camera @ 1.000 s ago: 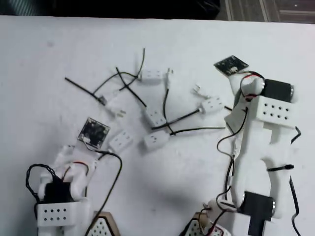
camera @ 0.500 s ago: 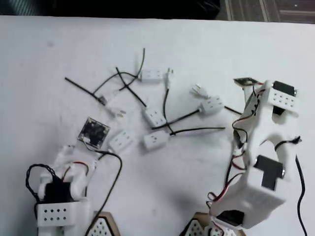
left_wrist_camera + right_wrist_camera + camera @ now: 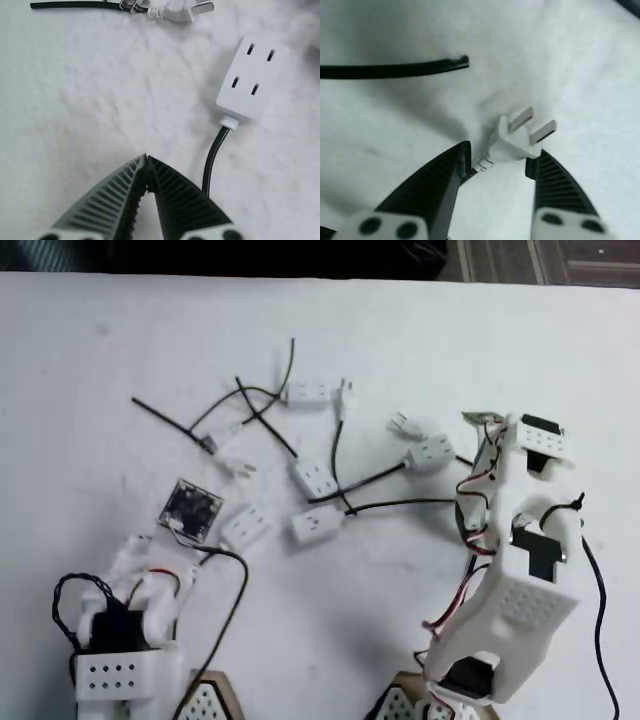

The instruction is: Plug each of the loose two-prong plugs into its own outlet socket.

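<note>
The plug [image 3: 517,137] is a white two-prong one lying flat on the tabletop [image 3: 600,75], right between the fingers of the right gripper [image 3: 501,152]. That gripper is spread wide, one finger on each side of the plug body, with the prongs pointing away from the wrist. It's hard to say whether either finger actually touches the plug, but it's not pinched. The cut end of a black cord [image 3: 395,70] lies a little beyond it.

From above, the right arm [image 3: 510,580] takes up the right of the frame, its far end close to the right socket [image 3: 431,452]. A small plug [image 3: 400,424] sits just up and left of that socket, and it's not clear if it's the same one. The other sockets are scattered mid-frame among tangled black cords. The top socket [image 3: 308,392] is upper centre, with the centre socket [image 3: 315,478] and lower socket [image 3: 318,525] close together below it. The left socket [image 3: 246,526] is further left.

The left arm [image 3: 125,640] is at the lower left. The left gripper [image 3: 146,165] is clenched tight, tips pressed together, holding nothing. Near it lies a four-slot socket [image 3: 252,75], and further off there's a far plug [image 3: 177,11].
</note>
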